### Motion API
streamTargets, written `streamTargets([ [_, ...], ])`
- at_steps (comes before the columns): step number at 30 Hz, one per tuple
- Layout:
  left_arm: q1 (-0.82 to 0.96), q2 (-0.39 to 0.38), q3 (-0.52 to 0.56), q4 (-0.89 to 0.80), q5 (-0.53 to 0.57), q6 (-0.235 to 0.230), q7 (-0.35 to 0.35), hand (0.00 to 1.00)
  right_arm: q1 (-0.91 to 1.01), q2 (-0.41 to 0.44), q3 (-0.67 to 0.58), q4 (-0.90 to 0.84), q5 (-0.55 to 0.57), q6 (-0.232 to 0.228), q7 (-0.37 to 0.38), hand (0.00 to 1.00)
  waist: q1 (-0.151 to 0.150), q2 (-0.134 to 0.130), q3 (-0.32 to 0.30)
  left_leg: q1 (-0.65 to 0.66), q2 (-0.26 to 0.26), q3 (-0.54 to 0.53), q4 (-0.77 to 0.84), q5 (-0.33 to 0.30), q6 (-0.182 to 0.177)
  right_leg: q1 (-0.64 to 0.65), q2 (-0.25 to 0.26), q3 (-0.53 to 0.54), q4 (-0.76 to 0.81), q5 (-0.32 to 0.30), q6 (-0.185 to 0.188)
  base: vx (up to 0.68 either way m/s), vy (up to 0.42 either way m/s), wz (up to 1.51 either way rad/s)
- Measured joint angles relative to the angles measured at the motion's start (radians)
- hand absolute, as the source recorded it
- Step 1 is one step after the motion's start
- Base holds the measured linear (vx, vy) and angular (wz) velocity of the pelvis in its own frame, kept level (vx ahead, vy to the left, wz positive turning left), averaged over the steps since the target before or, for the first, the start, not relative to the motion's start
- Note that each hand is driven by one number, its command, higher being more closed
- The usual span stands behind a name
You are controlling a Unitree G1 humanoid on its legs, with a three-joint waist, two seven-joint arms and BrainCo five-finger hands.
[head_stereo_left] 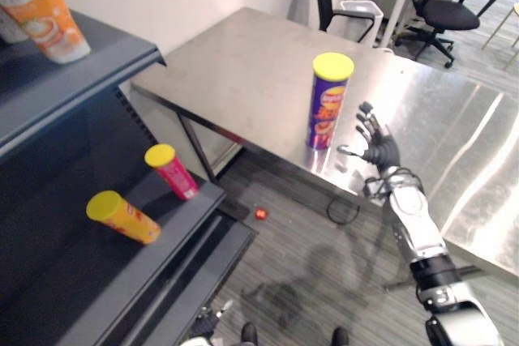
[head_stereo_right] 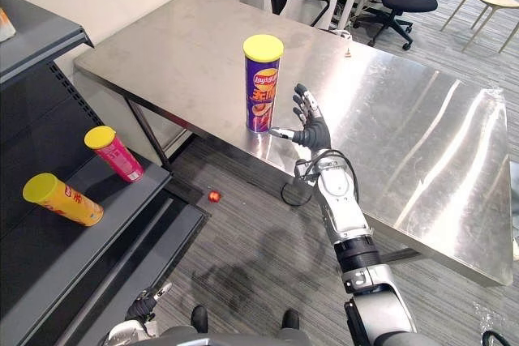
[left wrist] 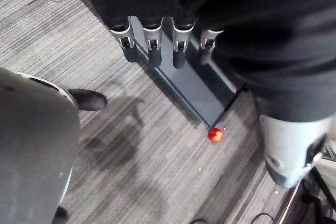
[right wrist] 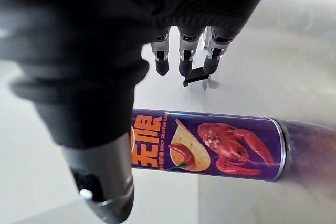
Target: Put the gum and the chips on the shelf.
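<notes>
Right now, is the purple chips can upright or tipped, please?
Upright: the purple chips can stands on its base on the steel table, yellow lid up.

White chars + brand logo on purple chips can; print on orange pouch.

steel table: purple chips can upright | shelf: yellow can, pink can

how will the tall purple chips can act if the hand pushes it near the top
The purple chips can stands tall and narrow on the smooth steel table, so a high push would probably tip it. Being round, it would likely roll once down. Its rigid-looking tube should suit a wrap by the open right hand.
</notes>
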Motion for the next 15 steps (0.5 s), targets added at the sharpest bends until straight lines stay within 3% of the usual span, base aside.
streamTargets([
  [15,-0.013,0.000,-0.002,-0.016,0.000,-0.003,0.006,0.00,-0.116,0.000,-0.033,0.081,-0.002,0.007,-0.050,0.00,0.022,0.004,0.034,-0.016,-0.001,-0.027,-0.001,0.007,0.000,0.000,0.000,-0.026,0.000,0.000,0.000,-0.01,-0.011,0.04],
])
